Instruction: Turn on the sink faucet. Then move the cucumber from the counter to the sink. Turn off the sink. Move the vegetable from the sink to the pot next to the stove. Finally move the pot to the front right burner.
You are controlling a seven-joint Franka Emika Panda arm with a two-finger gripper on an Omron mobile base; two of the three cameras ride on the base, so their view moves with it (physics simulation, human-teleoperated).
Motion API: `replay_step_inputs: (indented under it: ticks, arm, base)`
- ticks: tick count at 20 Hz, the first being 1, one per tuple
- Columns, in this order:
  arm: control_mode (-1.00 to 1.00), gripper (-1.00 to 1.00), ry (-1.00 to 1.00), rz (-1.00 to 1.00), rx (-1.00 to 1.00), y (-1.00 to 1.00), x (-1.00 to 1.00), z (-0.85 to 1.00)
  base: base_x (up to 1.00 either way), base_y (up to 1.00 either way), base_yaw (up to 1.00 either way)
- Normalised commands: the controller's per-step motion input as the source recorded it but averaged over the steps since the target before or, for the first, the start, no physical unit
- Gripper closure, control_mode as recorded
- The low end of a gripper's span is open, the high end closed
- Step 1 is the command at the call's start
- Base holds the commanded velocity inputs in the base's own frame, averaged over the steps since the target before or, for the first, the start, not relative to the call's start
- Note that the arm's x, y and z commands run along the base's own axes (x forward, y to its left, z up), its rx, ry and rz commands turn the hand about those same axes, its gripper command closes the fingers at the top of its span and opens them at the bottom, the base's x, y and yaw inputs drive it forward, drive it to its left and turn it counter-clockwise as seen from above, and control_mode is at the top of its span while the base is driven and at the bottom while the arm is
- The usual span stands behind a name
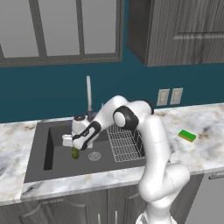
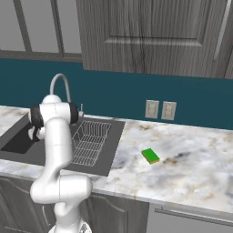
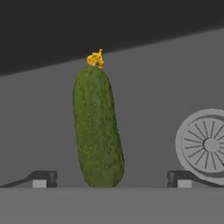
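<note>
Marble counter (image 1: 205, 131) surrounds dark sink (image 1: 39, 168) below teal wall (image 1: 43, 94).

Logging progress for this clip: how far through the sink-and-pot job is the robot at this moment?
Looks done: the cucumber is off the counter and lies on the floor of the sink, beside the drain. In hand: the gripper is down in the basin, jaws wide open either side of the cucumber, not gripping. No water shows at the faucet, so its state is unclear. Left: putting the cucumber in the pot and moving the pot to the burner.
</note>
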Motion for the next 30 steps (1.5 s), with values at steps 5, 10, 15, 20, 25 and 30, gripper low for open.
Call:
replay_step_inputs:
  ticks: [5,10,15,20,25,30]
  arm:
    - [-1.00,-1.00,0.04,0.00,0.00,0.00,0.28,-0.28]
    - [-1.00,-1.00,0.03,0.00,0.00,0.01,0.16,-0.29]
    - [-1.00,-1.00,0.01,0.00,0.00,0.00,0.10,-0.25]
    - [-1.00,-1.00,0.03,0.00,0.00,0.01,0.09,-0.24]
    - [-1.00,-1.00,0.04,0.00,0.00,0.02,0.07,-0.26]
    - [-1.00,-1.00,0.05,0.00,0.00,0.05,0.07,-0.29]
  base:
    - [0.00,0.00,0.00]
    - [0.00,0.00,0.00]
    - [0.00,0.00,0.00]
    - [0.00,0.00,0.00]
    - [0.00,0.00,0.00]
    - [0.00,0.00,0.00]
